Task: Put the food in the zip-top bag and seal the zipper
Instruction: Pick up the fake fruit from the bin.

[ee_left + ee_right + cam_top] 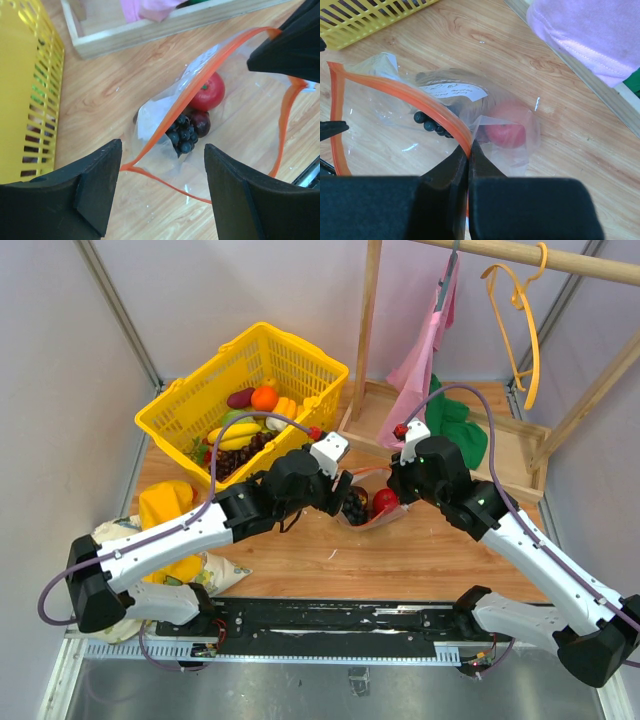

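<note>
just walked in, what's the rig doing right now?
Both arms are working on the clear zip-top bag in the middle of the table. The right gripper is shut on the bag's orange zipper, holding the mouth open. The left gripper hangs open and empty over that mouth. The grapes and the red apple are already inside. More food, such as the bananas and the orange, sits in the yellow basket. The zipper is not sealed yet.

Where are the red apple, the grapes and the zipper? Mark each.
red apple [209,92], left wrist view, its red skin.
grapes [182,135], left wrist view, centre of the cluster.
zipper [400,94], right wrist view, upper run of strip.
</note>
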Tool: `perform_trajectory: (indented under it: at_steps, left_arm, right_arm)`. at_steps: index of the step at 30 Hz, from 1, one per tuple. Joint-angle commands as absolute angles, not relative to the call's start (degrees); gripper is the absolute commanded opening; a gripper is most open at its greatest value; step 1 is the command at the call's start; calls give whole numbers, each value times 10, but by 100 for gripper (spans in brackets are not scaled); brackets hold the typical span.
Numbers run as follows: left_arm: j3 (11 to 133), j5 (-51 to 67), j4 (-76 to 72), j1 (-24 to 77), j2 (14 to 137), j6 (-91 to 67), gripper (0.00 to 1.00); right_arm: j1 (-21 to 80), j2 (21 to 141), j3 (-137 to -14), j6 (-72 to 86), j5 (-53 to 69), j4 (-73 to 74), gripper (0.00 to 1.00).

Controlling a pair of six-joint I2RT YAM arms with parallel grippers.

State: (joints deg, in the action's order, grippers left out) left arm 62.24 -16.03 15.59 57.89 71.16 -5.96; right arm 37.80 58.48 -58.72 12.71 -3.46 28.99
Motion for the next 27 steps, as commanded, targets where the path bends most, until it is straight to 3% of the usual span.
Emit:
perform_trajectory:
  at_steps: [1, 13, 16, 20, 24, 27]
  left_arm:
    - [620, -208, 174, 582, 718, -115, 71]
    - [627, -258, 205, 577, 777, -175, 66]
    - [639, -264, 219, 573, 785, -176, 56]
    - [660, -259, 228, 573, 780, -167, 25]
    - [691, -252, 248, 573, 776, -159, 3]
    - [718, -248, 267, 573, 773, -152, 0]
  right_arm:
    - [368, 582, -610, 128, -44, 290, 1]
    - [368, 578, -606, 127, -46, 290, 1]
    - [368, 573, -606, 122, -58, 292, 1]
    - [368, 563, -606, 113, -87, 303, 1]
    - [368, 554, -612, 99, -115, 318, 1]
    - [368, 547, -617, 90, -136, 327, 1]
